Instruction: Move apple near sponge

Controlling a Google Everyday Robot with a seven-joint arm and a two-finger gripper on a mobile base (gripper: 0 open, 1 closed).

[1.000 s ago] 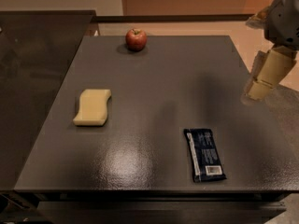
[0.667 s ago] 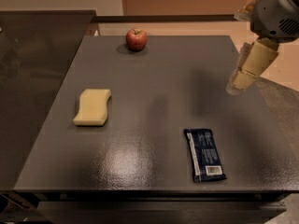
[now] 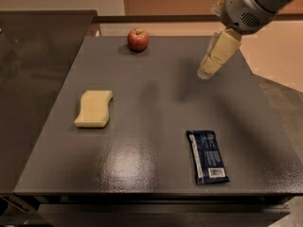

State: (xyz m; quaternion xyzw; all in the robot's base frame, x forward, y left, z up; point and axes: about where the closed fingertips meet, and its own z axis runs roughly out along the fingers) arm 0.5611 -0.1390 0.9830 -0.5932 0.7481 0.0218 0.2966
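Red apple (image 3: 138, 39) is sitting stem-up at the far edge of the dark grey surface (image 3: 156, 108), left of centre. Gripper (image 3: 204, 72) is hanging over the far right part of the surface on the grey arm (image 3: 248, 4), with its tan jaws pointing down and to the left. Its shadow is falling on the surface just left of the tip. The jaws are wide open. Apple is lying well left of the jaws and a bit farther back, not touching them. Pale yellow sponge (image 3: 93, 108) is lying flat on the left side, nearer the camera and well apart from the apple. Dark blue snack bar (image 3: 208, 156) is lying front right.
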